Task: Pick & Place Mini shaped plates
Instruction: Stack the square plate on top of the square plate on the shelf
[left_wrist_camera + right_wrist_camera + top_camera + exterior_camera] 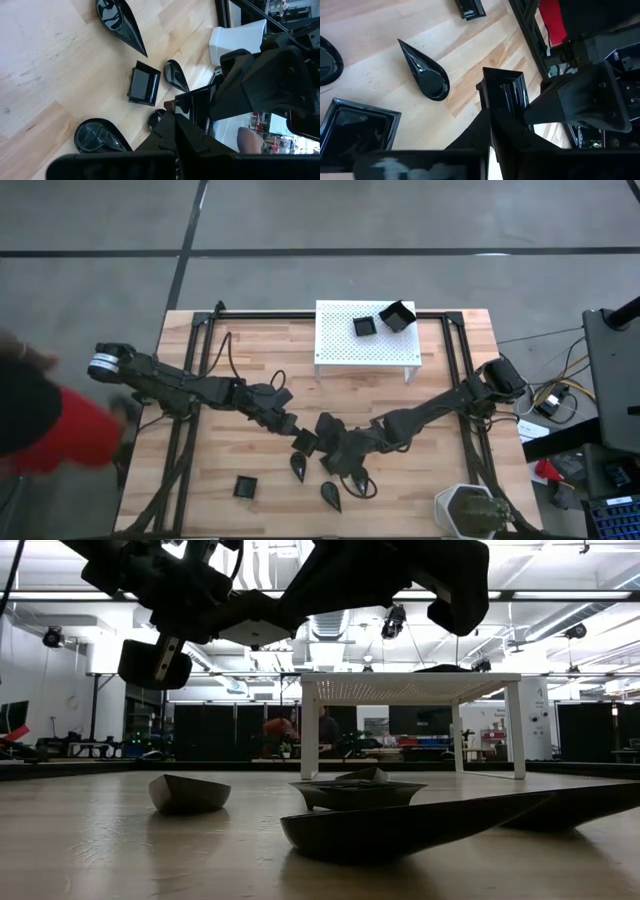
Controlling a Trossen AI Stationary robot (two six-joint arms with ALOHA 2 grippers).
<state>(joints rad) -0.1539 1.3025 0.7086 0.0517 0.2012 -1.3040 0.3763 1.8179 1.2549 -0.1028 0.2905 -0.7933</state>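
Note:
Over the table's middle my left gripper and right gripper meet, both shut on one small black square plate, held up in the air. On the table below lie other black mini plates: a square one, three teardrops and another square one, each flat on its base. Two square plates sit on top of the white perforated stand. The low view shows both grippers high above the plates. My left gripper pinches the square plate by one rim edge between its two fingers, coming level from the table's left. The plate is clear of the table and lies roughly flat. My right gripper pinches the same plate's rim between its fingers, reaching in from the table's right. The plate is held roughly flat at its fingertips, lifted clear.
The white stand is at the far middle of the table. A white pot with a green plant stands at the near right corner. A person's red sleeve shows beyond the table's left edge. Bare wood lies near left.

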